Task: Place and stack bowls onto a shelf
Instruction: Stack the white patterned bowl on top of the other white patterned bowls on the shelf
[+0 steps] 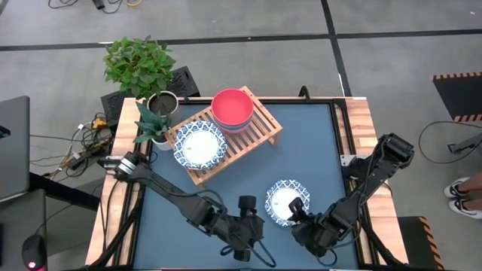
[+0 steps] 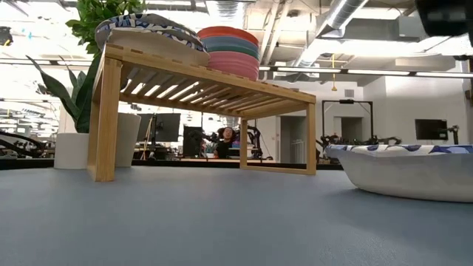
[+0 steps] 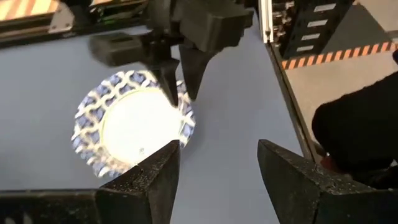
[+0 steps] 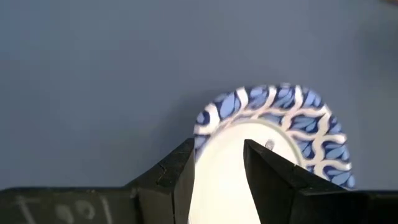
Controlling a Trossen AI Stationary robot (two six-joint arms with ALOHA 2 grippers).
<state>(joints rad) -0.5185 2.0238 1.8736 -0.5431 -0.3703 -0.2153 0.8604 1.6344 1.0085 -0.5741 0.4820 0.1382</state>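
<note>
One light, flexible patterned dish (image 1: 287, 202) sits on the counter (image 1: 316, 143), its thin rim between the right tool's (image 1: 299, 218) parted fingers.

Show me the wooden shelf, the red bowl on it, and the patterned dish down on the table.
Wooden shelf (image 1: 263, 129), high view, bare slats.
Red bowl (image 1: 231, 105), high view, its inside.
Patterned dish on the table (image 1: 285, 201), high view, white centre.

A lab or workshop hall; exposed ducts (image 2: 347, 15) overhead; monitors (image 2: 431, 130) on benches behind; hazard tape (image 1: 457, 75) on the floor; loose cables (image 1: 86, 139).
</note>
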